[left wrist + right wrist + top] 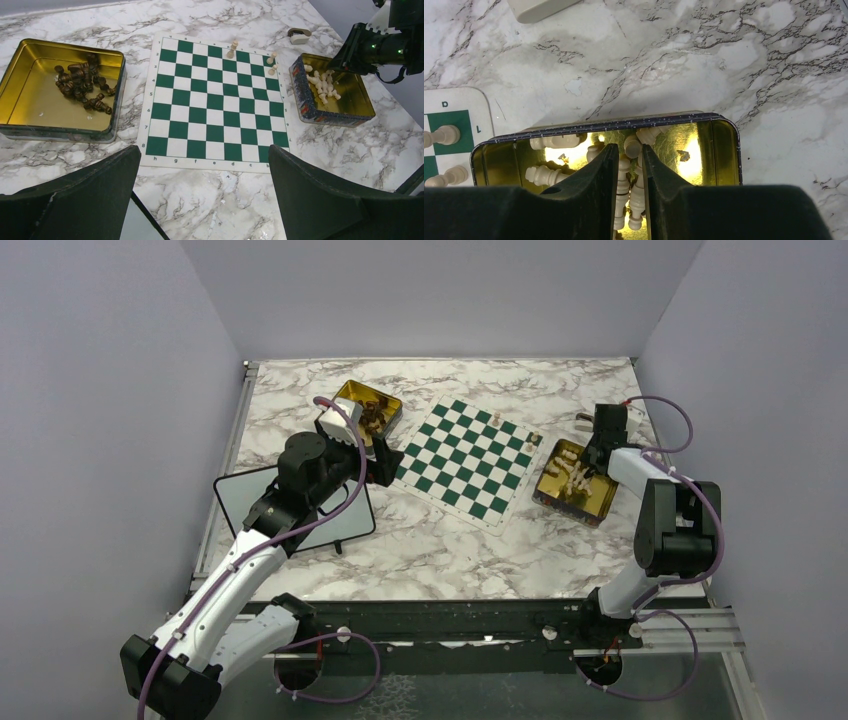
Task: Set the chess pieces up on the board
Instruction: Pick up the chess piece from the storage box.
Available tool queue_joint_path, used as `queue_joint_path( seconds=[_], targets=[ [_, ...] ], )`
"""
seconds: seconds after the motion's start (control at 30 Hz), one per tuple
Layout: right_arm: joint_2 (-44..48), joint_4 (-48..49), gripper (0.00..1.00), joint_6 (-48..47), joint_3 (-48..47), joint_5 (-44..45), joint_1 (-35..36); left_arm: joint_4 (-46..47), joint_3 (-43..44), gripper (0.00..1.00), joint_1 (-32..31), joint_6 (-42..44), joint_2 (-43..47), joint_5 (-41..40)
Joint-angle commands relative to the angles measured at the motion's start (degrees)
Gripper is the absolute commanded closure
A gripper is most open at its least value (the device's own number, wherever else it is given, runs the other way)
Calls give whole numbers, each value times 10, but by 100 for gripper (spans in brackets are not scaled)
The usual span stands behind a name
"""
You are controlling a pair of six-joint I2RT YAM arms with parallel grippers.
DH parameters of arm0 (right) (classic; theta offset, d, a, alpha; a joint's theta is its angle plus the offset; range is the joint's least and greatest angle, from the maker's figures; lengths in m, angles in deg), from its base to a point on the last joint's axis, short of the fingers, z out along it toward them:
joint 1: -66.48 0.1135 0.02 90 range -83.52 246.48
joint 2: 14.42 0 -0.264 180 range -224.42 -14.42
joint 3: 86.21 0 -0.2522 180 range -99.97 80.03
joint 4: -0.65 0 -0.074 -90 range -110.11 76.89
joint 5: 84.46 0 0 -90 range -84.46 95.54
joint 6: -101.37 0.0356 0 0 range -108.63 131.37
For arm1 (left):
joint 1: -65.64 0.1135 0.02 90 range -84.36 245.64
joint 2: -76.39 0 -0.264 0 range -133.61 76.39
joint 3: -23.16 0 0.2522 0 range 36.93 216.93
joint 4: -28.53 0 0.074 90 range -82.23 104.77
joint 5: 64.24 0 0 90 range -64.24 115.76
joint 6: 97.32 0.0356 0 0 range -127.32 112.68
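Note:
The green-and-white board [465,460] [215,100] lies mid-table, with three pale chess pieces [232,49] [271,58] standing near its far right edge. More pale pieces [546,175] lie heaped in a gold tin [600,508] [719,150] to the right of the board. My right gripper [590,465] [630,147] reaches into this tin, its jaws narrowed on pale pieces [632,146] lying lengthwise between them. Dark pieces [82,85] lie in a second gold tin [352,392] [30,100] on the left. My left gripper [385,462] [204,150] hangs wide open over the board's near-left edge, holding nothing.
A black-framed whiteboard [240,495] [135,225] lies under the left arm. A small beige object [583,420] [300,35] [539,7] rests behind the right tin. Grey walls enclose the marble table [440,540] on three sides.

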Motion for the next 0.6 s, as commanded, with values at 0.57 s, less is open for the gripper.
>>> queue_joint_path(
  seconds=[0.57],
  targets=[
    [-29,16,72,5,0,-3,-2,12,-3,1,-2,-2,8,1]
  ],
)
